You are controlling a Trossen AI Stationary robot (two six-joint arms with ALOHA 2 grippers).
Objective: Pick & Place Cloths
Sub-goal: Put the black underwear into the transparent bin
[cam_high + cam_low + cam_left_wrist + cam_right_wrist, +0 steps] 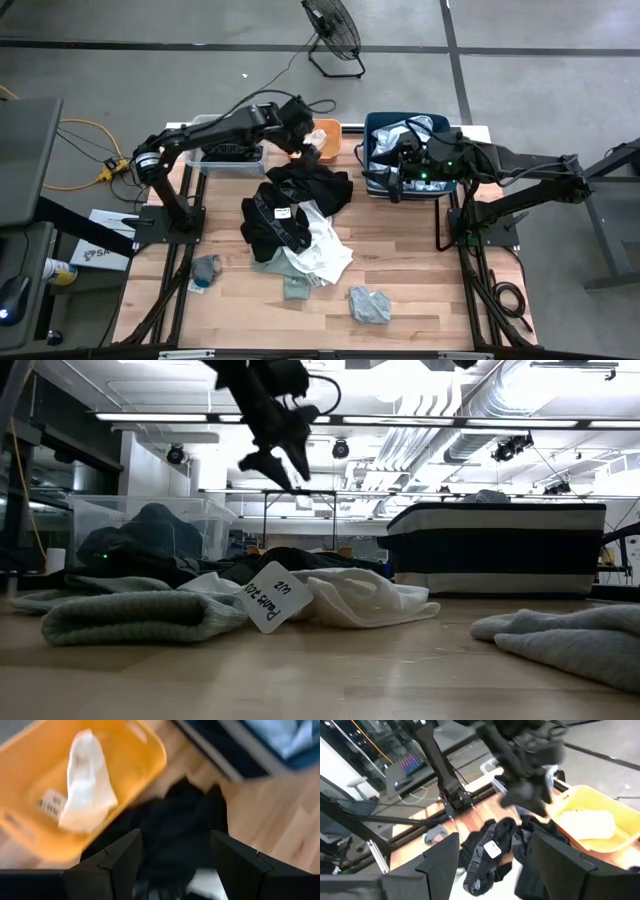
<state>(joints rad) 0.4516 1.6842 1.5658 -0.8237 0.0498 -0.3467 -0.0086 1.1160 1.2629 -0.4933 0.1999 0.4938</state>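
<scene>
A pile of cloths lies mid-table: a black garment (300,195) on top, a white one (322,250) under its near side, small grey-green pieces (370,305) toward the near edge. My left gripper (305,148) hangs open above the black garment's (180,820) far edge, beside the orange bin (328,130), with nothing between its fingers. A white cloth (87,785) lies in that bin. My right gripper (395,172) is open and waits over the navy bin (375,125), which holds pale and dark cloths.
A clear bin (225,158) holding dark cloth stands at the far left, the orange bin in the middle, the navy bin at the far right. Another grey-green piece (205,268) lies near the left edge. A white tag (265,598) rests on the pile.
</scene>
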